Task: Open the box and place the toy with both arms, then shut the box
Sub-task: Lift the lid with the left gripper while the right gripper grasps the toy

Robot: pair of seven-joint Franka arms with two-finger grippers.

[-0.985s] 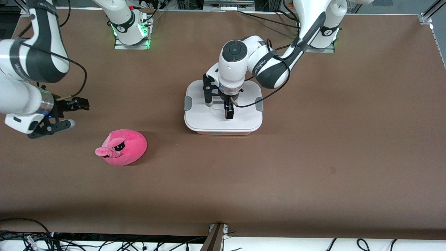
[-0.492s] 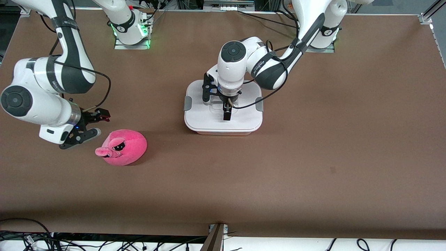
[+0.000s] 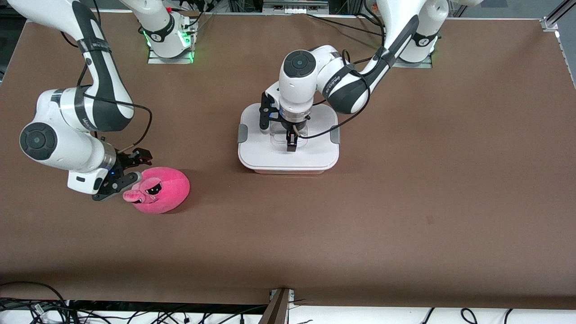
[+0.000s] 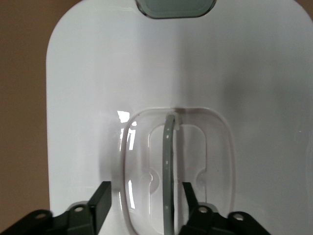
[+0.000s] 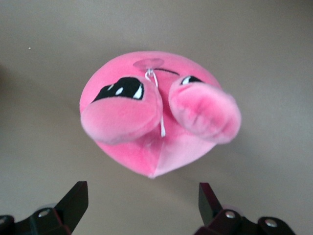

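the right gripper (image 3: 133,170) has come down beside the toy (image 3: 159,189), fingers spread, ready to grasp. the left gripper (image 3: 290,140) stays over the box (image 3: 288,155), fingers spread around the handle (image 4: 168,181); lid still on.

The counter (image 3: 405,202) was covered in a matt brown sheet with a smooth, even surface. The box (image 3: 288,150) had a smooth white plastic lid (image 4: 98,73) with a soft sheen, grey plastic side clips (image 3: 242,133) and a clear, glossy plastic handle (image 4: 168,166) that caught bright highlights. The toy (image 3: 162,191) was hot-pink plush cloth, fuzzy and matt, with black eye patches (image 5: 120,89). Both arms wore glossy white shells; each end effector, left (image 3: 290,145) and right (image 3: 132,168), was matt black
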